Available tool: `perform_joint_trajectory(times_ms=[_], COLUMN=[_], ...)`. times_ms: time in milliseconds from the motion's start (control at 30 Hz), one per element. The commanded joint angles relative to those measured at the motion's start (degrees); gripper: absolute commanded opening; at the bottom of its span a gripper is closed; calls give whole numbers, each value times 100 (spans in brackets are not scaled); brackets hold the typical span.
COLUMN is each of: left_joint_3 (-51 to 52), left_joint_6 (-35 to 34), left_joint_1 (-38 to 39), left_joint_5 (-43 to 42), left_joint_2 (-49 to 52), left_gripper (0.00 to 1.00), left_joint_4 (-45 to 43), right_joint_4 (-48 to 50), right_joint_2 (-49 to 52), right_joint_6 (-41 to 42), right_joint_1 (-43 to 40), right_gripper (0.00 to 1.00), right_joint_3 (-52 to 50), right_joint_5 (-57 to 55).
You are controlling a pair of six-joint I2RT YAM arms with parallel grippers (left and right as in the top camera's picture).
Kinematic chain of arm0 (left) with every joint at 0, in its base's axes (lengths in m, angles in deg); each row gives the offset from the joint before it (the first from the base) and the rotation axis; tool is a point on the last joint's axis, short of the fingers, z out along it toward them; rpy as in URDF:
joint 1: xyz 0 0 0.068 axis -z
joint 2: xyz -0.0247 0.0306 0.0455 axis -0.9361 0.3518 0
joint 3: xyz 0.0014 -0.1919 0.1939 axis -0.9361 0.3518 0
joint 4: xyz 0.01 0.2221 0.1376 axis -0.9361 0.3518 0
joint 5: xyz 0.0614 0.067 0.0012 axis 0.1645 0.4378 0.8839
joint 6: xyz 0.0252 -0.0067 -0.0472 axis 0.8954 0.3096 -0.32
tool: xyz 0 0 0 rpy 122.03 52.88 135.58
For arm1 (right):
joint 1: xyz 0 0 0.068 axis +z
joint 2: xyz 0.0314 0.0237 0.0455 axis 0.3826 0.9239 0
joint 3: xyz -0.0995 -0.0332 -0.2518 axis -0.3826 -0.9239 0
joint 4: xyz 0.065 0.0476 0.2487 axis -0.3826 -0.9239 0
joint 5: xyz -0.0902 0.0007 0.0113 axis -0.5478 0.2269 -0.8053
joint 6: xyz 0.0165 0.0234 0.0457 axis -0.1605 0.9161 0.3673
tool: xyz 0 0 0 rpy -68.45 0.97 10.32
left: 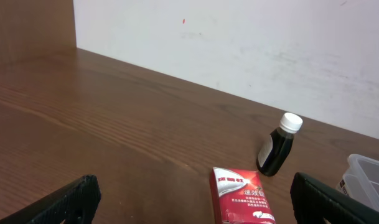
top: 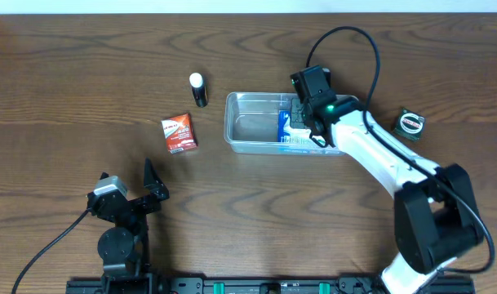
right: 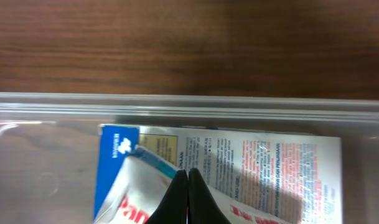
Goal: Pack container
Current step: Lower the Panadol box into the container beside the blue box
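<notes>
My right gripper (right: 188, 179): pinched shut, empty, over blue-white box (right: 257, 168) in container (top: 252, 128), toward tabletop's far edge. My left gripper (left: 189, 198): spread wide, empty.

Right tool (top: 303, 122) over blue box (top: 286, 124) in container (top: 250, 127)

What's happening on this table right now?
The right gripper, shut, is down in the clear plastic container, its tips at a blue and white box lying inside. The left gripper sits open, holding nothing. A red box and a dark white-capped bottle lie on the table beside the container.
</notes>
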Motion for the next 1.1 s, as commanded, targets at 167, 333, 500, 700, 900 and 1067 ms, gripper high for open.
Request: perform_joint_trajectory(times_ms=[167, 333, 500, 700, 900, 1067], left_joint_3=[129, 129, 129, 129, 129, 129], left_joint_6=[35, 35, 35, 35, 35, 35], left_joint_1=[-13, -13, -13, -13, -13, -13], left_joint_5=[153, 153, 153, 153, 153, 153], left_joint_2=[-35, -35, -35, -35, -35, -35], left_gripper=[98, 98, 98, 98, 98, 98], left_joint_4=[195, 195, 195, 195, 195, 195], right_joint_4=[-48, -254, -450, -588, -328, -345], right_joint_2=[197, -50, -450, -555, -542, -501], right_joint_6=[140, 142, 140, 140, 146, 146], right_joint_1=[17, 13, 13, 11, -83, -208], right_gripper=[1, 1, 1, 1, 1, 1], right_joint_3=[37, 39, 39, 37, 37, 37], right_joint_5=[-151, -151, -131, -136, -153, -24])
